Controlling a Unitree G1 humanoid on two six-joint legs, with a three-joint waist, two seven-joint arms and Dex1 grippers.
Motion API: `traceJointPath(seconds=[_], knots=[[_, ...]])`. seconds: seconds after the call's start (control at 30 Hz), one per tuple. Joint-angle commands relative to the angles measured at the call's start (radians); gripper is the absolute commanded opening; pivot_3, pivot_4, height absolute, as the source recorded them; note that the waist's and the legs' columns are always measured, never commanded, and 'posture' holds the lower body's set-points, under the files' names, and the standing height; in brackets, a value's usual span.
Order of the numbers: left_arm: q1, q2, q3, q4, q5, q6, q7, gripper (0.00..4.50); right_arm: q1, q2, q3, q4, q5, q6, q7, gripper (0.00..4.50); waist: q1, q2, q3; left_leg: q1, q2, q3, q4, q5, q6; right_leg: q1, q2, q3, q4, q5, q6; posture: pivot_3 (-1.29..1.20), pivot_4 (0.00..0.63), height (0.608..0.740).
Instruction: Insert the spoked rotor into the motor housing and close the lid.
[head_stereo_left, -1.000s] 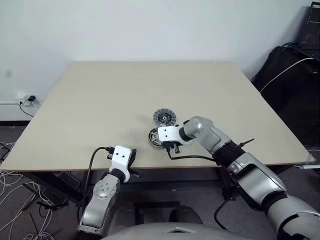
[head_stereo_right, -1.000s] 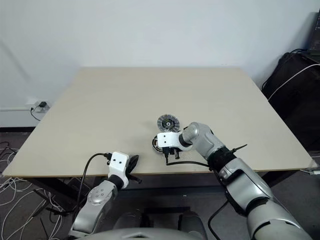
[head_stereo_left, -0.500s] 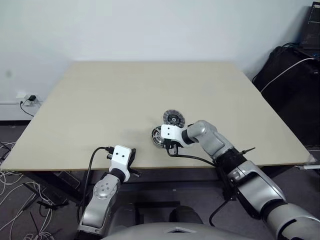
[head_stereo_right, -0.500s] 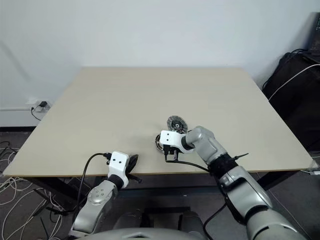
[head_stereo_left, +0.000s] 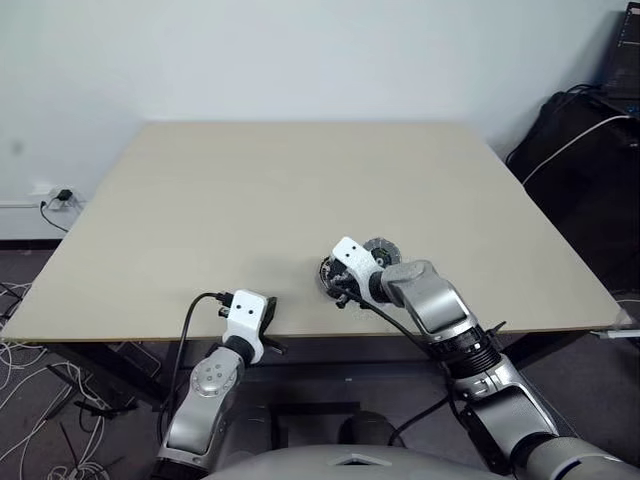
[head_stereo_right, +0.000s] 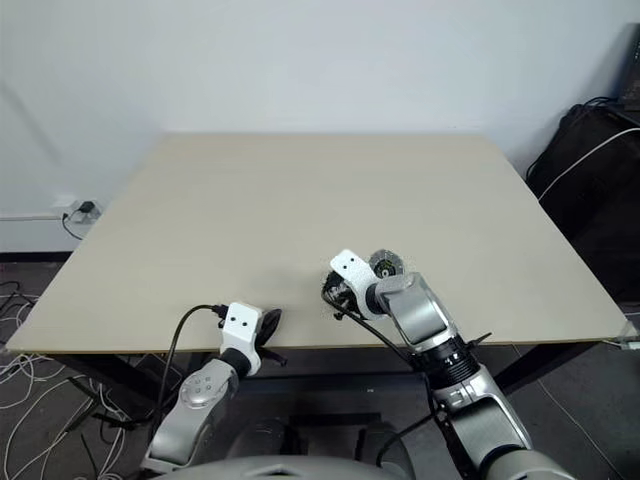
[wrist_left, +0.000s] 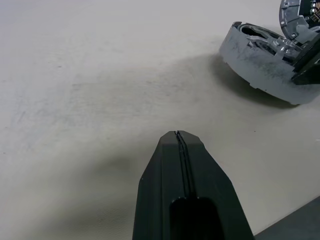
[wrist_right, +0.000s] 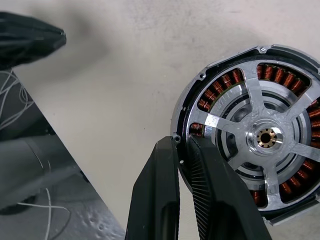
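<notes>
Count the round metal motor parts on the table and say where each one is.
3, though more may be hidden: the housing near the front edge, the rotor seated inside it, the lid just behind, tilted.

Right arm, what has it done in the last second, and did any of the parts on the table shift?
The right arm tucked its elbow in and turned its wrist. The right gripper, clamped on the rim of the round copper-wound motor housing, slid it slightly to the robot's right, silvery spoked rotor inside. The ribbed silver lid disc shifted right too. The shut left gripper kept still.
</notes>
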Motion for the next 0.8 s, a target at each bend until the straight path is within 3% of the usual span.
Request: traceJointPath(seconds=[0.03, 0.2, 0.4, 0.7, 0.8], knots=[[-0.016, -0.006, 0.001, -0.009, -0.003, -0.022, 0.0, 0.0, -0.055, 0.05, -0.048, -0.002, 0.038, 0.033, -0.069, 0.07, -0.001, 0.0, 0.0, 0.0, 0.0, 0.0, 0.0, 0.0, 0.0, 0.0, 0.0, 0.0, 0.0, 0.0, 0.0, 0.0, 0.0, 0.74], [-0.008, -0.006, 0.006, -0.014, -0.004, -0.021, 0.006, 0.0, -0.11, 0.155, -0.115, 0.128, 0.072, 0.047, -0.187, 0.07, -0.01, 0.0, 0.0, 0.0, 0.001, 0.0, 0.0, 0.0, 0.0, 0.0, 0.003, 0.0, 0.0, 0.0, 0.0, 0.0, 0.0, 0.74], [-0.001, -0.008, 0.01, -0.021, -0.004, -0.022, 0.012, 0.0, -0.148, 0.21, -0.103, 0.234, 0.093, -0.003, -0.251, 0.07, -0.02, 0.0, 0.0, 0.001, 0.001, 0.0, 0.0, 0.0, 0.0, 0.001, 0.003, 0.001, 0.0, 0.001, 0.001, 0.0, 0.0, 0.74], [0.006, -0.004, 0.012, -0.027, -0.006, -0.022, 0.017, 0.0, -0.127, 0.193, -0.059, 0.121, 0.153, -0.03, -0.229, 3.0, -0.025, 0.0, 0.0, 0.001, 0.001, 0.0, 0.0, 0.0, 0.0, 0.0, 0.003, 0.001, 0.0, 0.001, 0.001, 0.0, 0.0, 0.74], [0.002, -0.005, 0.009, -0.023, -0.006, -0.021, 0.015, 0.0, -0.111, 0.216, -0.11, 0.006, 0.2, -0.15, -0.237, 3.0, -0.025, 0.0, 0.0, -0.001, 0.001, 0.0, 0.0, 0.0, 0.0, -0.001, 0.003, 0.001, 0.0, 0.001, 0.001, 0.0, 0.0, 0.74]])
